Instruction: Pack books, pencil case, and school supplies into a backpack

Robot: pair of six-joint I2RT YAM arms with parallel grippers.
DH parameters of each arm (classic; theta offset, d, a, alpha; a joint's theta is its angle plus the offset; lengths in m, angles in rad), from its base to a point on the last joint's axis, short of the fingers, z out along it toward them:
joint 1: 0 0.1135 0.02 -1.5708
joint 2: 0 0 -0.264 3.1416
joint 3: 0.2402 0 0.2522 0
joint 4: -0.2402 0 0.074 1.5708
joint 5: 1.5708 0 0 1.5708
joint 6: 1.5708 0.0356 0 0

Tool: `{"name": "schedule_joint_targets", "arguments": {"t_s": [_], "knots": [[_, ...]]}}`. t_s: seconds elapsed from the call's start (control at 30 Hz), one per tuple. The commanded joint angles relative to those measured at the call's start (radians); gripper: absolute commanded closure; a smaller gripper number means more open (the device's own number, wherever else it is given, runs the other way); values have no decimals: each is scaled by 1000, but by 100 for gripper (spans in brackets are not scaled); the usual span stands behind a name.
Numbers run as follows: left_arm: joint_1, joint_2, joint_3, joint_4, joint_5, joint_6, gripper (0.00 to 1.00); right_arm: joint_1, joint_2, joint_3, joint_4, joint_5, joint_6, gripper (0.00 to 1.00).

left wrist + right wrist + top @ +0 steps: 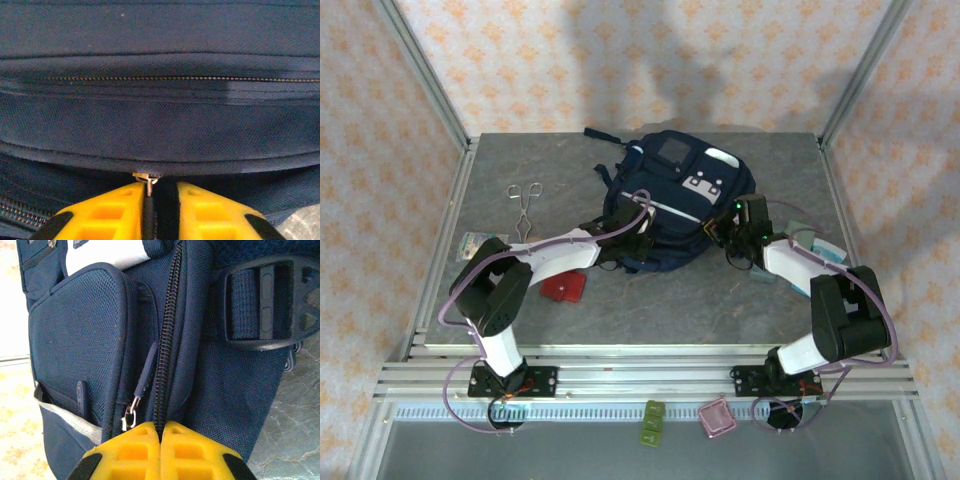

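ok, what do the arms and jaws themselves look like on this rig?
The left arm and right arm match: white link shells, black joint housings, black bases. A lilac cable loops loosely along each. The jaws are yellow moulded plastic with recessed pockets and black patches at the outer edges. A small green light glows near the right wrist.

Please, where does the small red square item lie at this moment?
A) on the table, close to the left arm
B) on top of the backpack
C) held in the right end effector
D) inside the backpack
A: the top view shows the red square item flat on the table, just on the near side of the left arm and outside the backpack.
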Motion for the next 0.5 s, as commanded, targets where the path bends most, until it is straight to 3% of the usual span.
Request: {"name": "schedule_joint_targets", "arguments": {"t_s": [0.0,0.03,0.23,0.47], "knots": [[12,22,14,-49,-11,6,94,-14,-4,-11,51,43,2,100],[13,20,11,-52,-16,6,100,-13,-3,-12,51,44,2,100],[26,-28,-21,-63,-76,1,100,-14,1,-15,54,46,1,100],[85,-77,-14,-146,-306,-32,100,-14,-7,-11,38,92,-12,100]]}}
